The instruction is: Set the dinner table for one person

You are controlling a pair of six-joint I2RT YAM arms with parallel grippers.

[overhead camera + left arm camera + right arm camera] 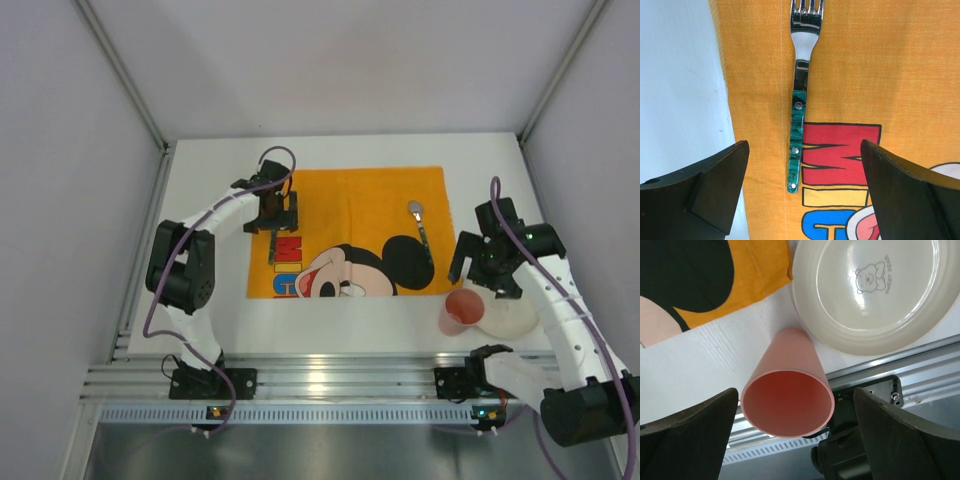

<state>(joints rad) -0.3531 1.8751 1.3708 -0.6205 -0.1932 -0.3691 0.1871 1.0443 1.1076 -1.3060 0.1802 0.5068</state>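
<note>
1. Right gripper (795,440) gapes wide over an upright pink cup (787,400), gripping nothing. The cup perhaps touches the white bear-print plate (900,315). Both stand on the dinner table (300,325), near its front edge.
2. Left gripper (805,185) is spread wide and empty, with a finger on either side of the green-handled fork (799,100) lying on the orange Mickey Mouse placemat (865,75).

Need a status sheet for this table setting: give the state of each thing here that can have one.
Fork: lying flat on the mat, not held.
Spoon: lying flat on the mat.
Mat: spread flat.
Cup: upright, empty.
Plate: right side up, empty.
Left claw: open, above the fork.
Right claw: open, above the cup.
</note>
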